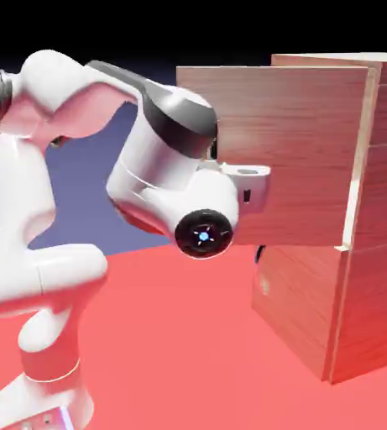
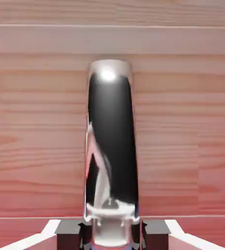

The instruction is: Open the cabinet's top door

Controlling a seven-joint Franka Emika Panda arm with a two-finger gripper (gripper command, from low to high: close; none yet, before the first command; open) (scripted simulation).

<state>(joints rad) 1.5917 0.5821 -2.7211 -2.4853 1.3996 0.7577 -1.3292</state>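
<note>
Gripping the slim black handle (image 2: 112, 146) of the top door (image 1: 297, 151), the tool (image 2: 112, 235) is closed with one fingertip on each side of the lower part of the handle in the hand view. Top door stands swung out from the cabinet (image 1: 375, 302), on the exterior view's left of it, one upright edge still along the cabinet's near front corner. Its outer face shows red-brown wood grain, with pale edging on the cabinet side.

Lower door (image 1: 295, 294) sits beneath, flat against the cabinet front; a small dark handle (image 1: 259, 253) shows near its upper part, at the end farther from the cabinet's near corner, partly hidden by the top door.

White arm (image 1: 49, 180) rises on the exterior view's left of the cabinet and bends across in front of the top door. The bulky wrist covers part of the panel and most of the slim handle from that side; only a dark sliver shows. Red worktop (image 1: 171, 336) spreads under arm and cabinet. Blue-violet backdrop (image 1: 87, 193) behind, going black above cabinet height. Hand view: mostly door face, dark strip along one side.
</note>
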